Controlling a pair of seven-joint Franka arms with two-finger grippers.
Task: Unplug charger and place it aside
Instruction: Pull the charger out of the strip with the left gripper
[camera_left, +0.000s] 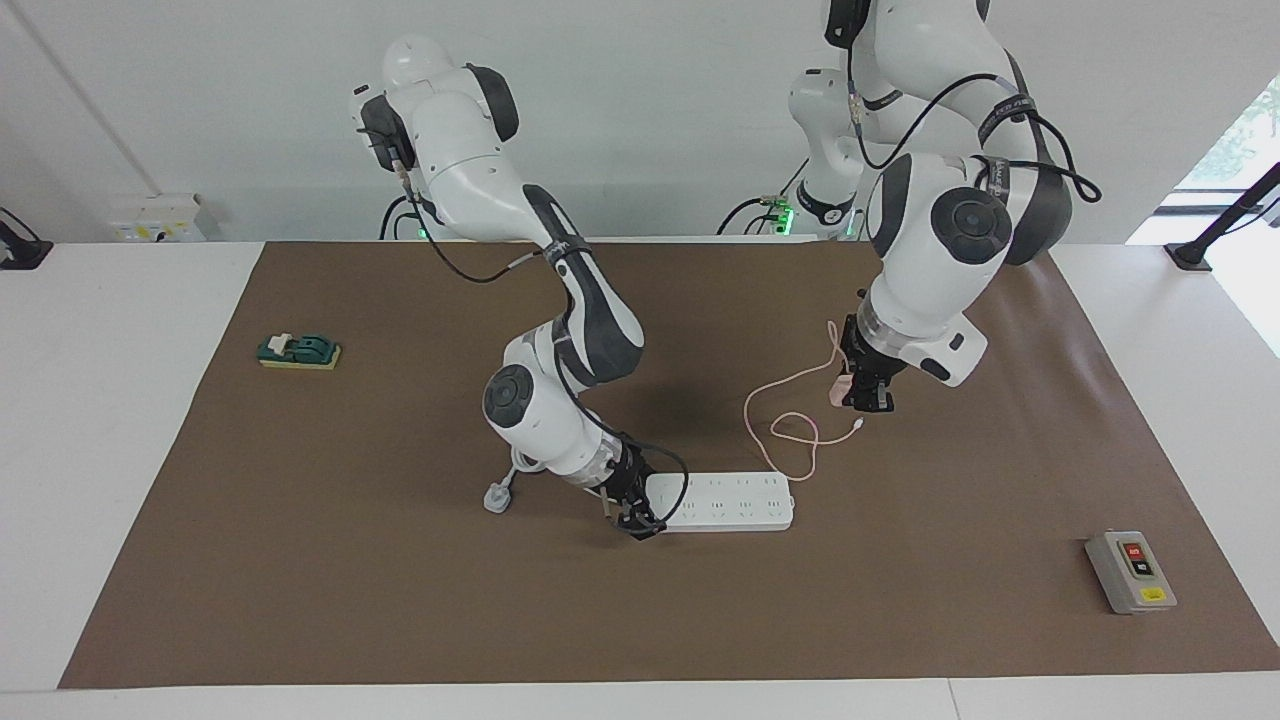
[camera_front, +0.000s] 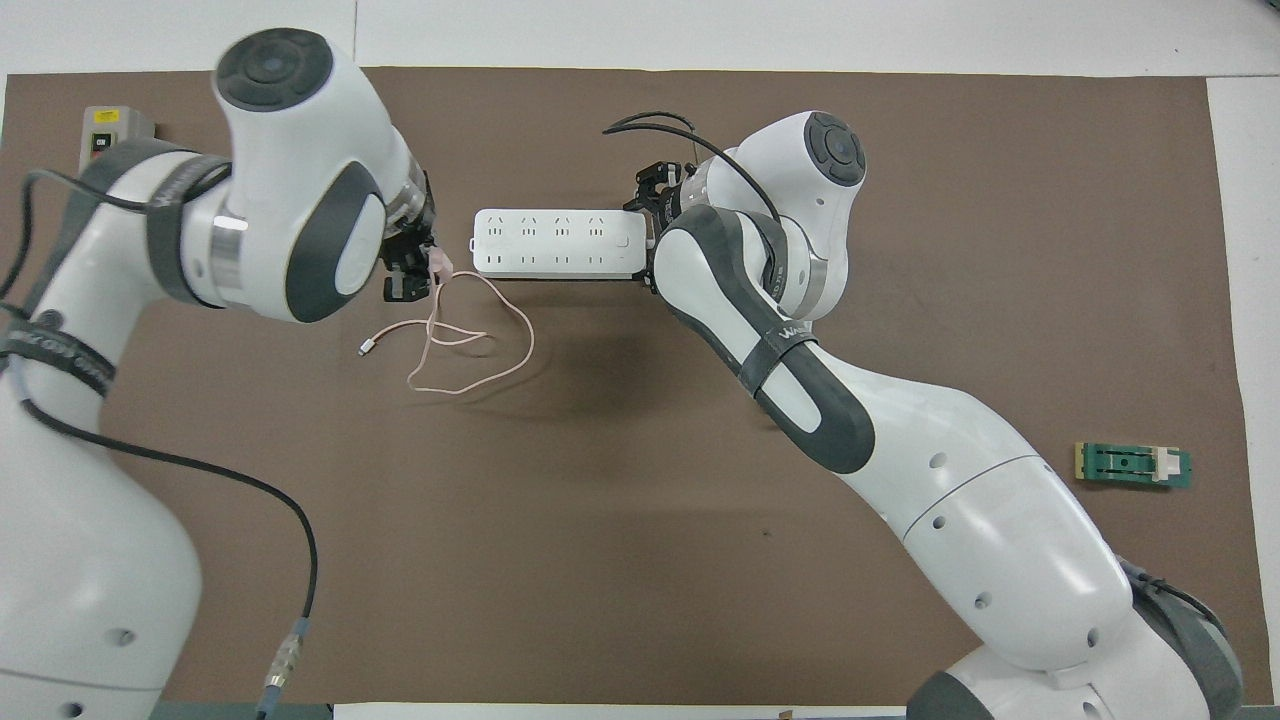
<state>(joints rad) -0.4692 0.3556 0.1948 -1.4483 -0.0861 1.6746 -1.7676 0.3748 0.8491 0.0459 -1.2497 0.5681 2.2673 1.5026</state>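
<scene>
The charger (camera_left: 839, 388), a small pale pink cube, hangs clear of the white power strip (camera_left: 725, 503) with my left gripper (camera_left: 866, 397) shut on it. In the overhead view the charger (camera_front: 438, 263) and the left gripper (camera_front: 408, 276) are over the brown mat, just off the strip's (camera_front: 555, 243) end toward the left arm. Its thin pink cable (camera_left: 790, 430) droops to the mat and lies in loops (camera_front: 470, 345) nearer to the robots than the strip. My right gripper (camera_left: 634, 520) rests at the strip's other end, also seen from overhead (camera_front: 655, 190).
The strip's white plug (camera_left: 497, 497) lies on the mat beside the right arm. A grey switch box (camera_left: 1130, 572) sits farther from the robots toward the left arm's end. A green block (camera_left: 298, 351) lies toward the right arm's end.
</scene>
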